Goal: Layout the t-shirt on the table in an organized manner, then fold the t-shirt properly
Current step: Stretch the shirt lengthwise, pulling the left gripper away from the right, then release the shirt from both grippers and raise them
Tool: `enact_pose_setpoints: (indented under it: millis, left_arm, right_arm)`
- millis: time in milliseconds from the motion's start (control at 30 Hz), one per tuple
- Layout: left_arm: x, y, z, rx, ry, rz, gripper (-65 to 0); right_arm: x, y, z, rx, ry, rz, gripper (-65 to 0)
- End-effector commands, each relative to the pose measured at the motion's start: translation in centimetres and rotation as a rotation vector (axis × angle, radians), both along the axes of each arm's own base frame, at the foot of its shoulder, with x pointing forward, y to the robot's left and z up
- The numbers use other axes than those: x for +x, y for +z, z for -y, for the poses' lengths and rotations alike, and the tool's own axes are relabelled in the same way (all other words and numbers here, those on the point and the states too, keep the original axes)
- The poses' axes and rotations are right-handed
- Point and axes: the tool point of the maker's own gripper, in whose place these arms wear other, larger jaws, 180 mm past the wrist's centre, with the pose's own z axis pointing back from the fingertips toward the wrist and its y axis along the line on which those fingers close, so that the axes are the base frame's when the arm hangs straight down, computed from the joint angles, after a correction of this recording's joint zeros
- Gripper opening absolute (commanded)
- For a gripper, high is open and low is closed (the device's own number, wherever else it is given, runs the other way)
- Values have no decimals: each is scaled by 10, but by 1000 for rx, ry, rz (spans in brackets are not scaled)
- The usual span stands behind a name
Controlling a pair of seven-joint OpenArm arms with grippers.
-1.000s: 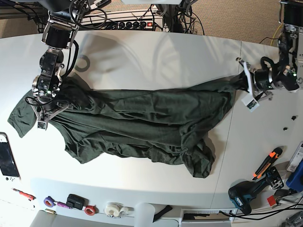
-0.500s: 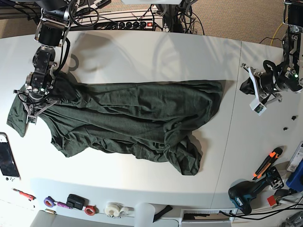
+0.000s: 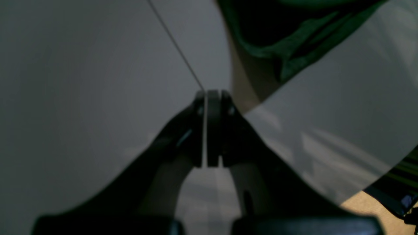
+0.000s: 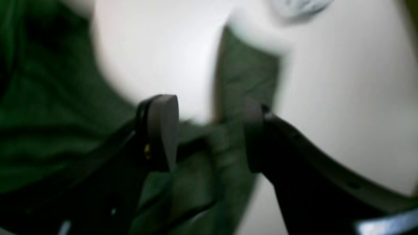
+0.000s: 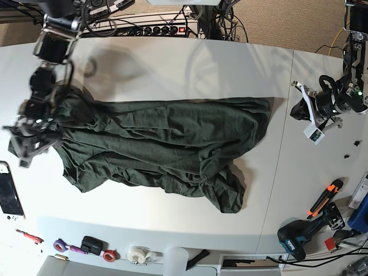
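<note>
White table (image 5: 172, 69) carries the t-shirt (image 5: 167, 144), crumpled across its middle. Left gripper (image 3: 206, 98) pressed together, empty; right gripper (image 4: 209, 130) spread over fabric. Advise regripping the corners and drawing them taut.

Tan carpet (image 5: 287, 20) covers the floor behind the setup, where a black power strip (image 5: 164, 30) lies among tangled cables (image 5: 224, 20); light is soft, even.
</note>
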Motion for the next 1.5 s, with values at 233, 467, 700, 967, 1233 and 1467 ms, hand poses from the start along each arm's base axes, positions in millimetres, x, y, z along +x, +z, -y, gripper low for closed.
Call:
enact_pose_setpoints:
  millis: [233, 467, 700, 967, 1233, 1467]
  left_arm:
    - [10, 12, -4, 10, -1, 50, -454]
    - [11, 12, -3, 5, -1, 58, -454]
    - [11, 10, 9, -31, 3, 61, -454]
    - [11, 9, 16, -54, 6, 64, -454]
    - [11, 9, 16, -53, 6, 63, -454]
    - [11, 9, 16, -53, 7, 64, -454]
  right_arm:
    - [-6, 25, 57, -69, -35, 113, -296]
    - [-29, -2, 118, 236, -279, 319, -295]
    - [-38, -22, 147, 404, -419, 404, -295]
    - [-28, -62, 121, 490, -363, 374, -296]
    - [-27, -61, 121, 495, -363, 386, -650]
    - [-27, -44, 121, 481, -237, 394, -650]
